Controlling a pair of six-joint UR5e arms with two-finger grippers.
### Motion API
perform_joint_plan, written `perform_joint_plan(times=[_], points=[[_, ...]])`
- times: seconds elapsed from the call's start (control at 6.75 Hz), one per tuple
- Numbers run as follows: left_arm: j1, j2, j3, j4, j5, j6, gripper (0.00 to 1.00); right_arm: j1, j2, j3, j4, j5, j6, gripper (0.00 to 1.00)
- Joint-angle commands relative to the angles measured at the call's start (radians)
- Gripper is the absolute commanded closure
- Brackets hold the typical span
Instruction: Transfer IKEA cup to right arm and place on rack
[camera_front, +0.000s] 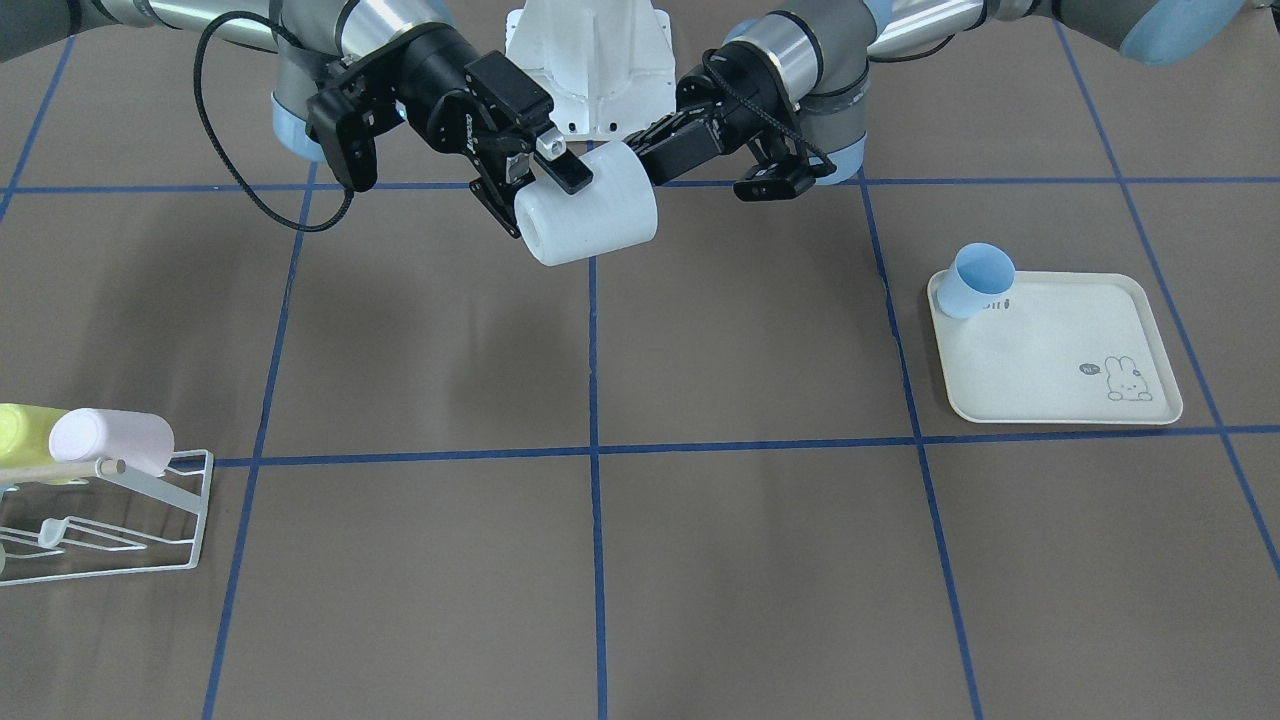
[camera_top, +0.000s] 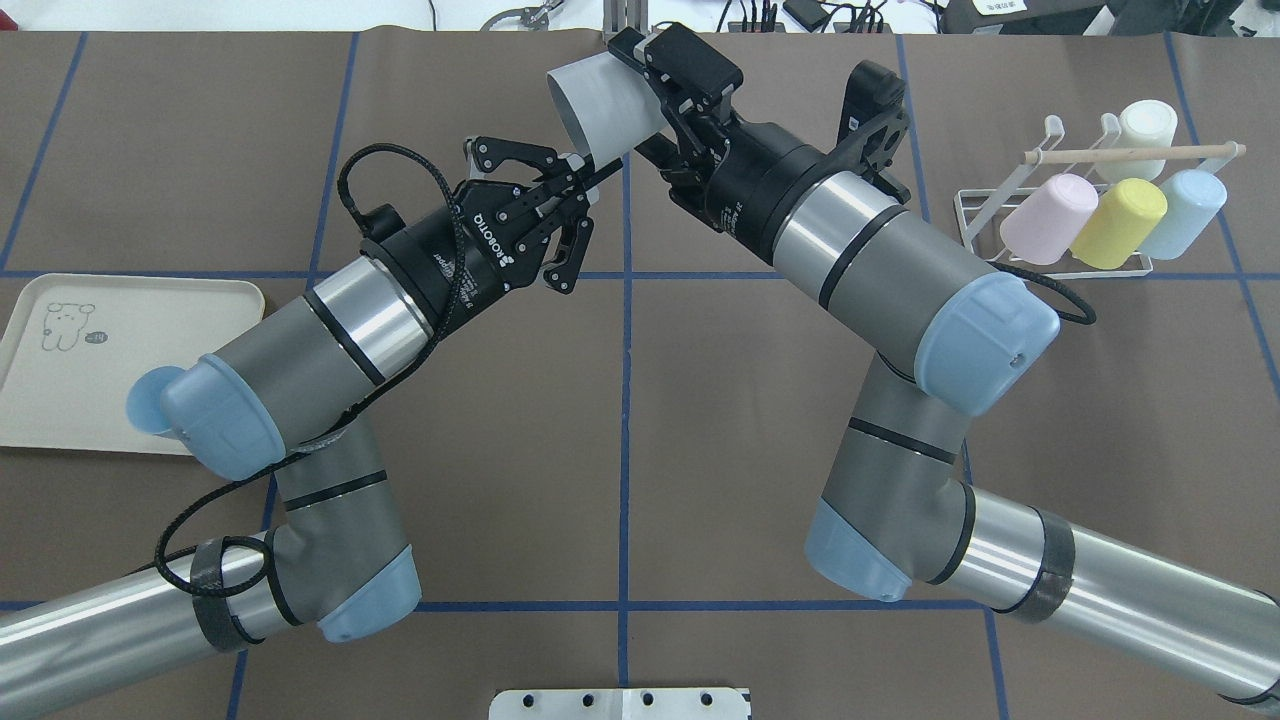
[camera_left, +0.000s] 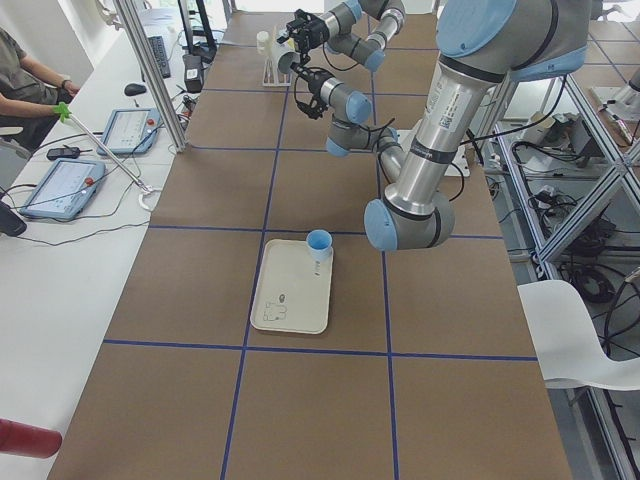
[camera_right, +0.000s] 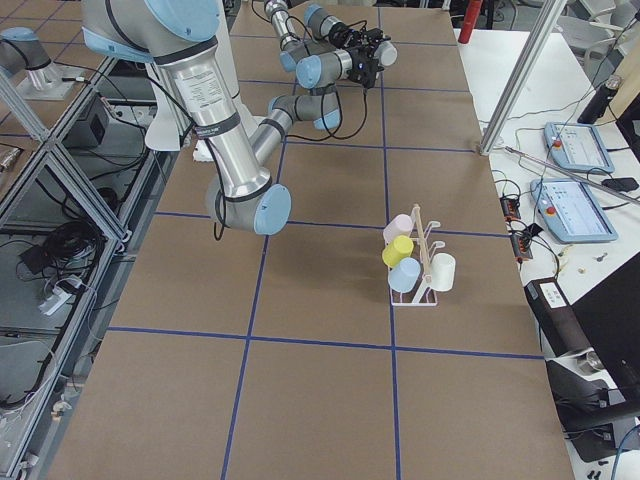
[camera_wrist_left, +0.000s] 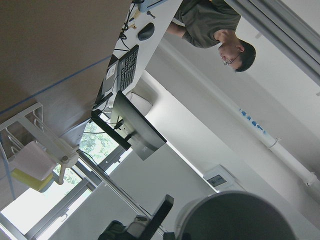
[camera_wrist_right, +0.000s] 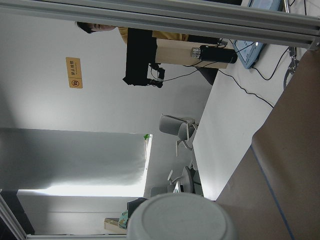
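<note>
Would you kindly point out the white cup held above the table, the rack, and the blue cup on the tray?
white cup (camera_front: 600, 215): exterior front-facing view, on its side wall.
rack (camera_top: 1080, 155): overhead exterior view, on its wooden rod.
blue cup (camera_front: 982, 272): exterior front-facing view, inside its opening.

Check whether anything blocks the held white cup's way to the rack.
Nothing visible does. The white cup hangs in the left end effector, and the table between it and the rack is bare. Four cups sit on the rack.
</note>
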Motion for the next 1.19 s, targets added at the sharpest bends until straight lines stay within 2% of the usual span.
perform_joint_plan(times=[0.0,0.59,0.74,0.89,1.04], points=[[0.005,0.001,-0.004,0.000,0.006,0.001,1.00,0.005,0.001,-0.002,0.001,0.000,0.000,0.03],[0.022,-0.001,-0.002,0.001,0.019,0.004,1.00,0.003,0.001,-0.002,0.001,0.000,0.002,0.04],[0.022,-0.001,-0.002,0.001,0.017,0.004,1.00,0.003,0.001,-0.002,0.001,0.000,0.002,0.12],[0.022,0.001,-0.002,0.000,0.017,0.006,1.00,0.003,-0.005,-0.002,0.001,0.002,-0.002,0.67],[0.022,0.004,-0.002,-0.003,0.016,0.006,1.00,0.003,-0.005,-0.002,0.001,0.002,-0.002,1.00]])
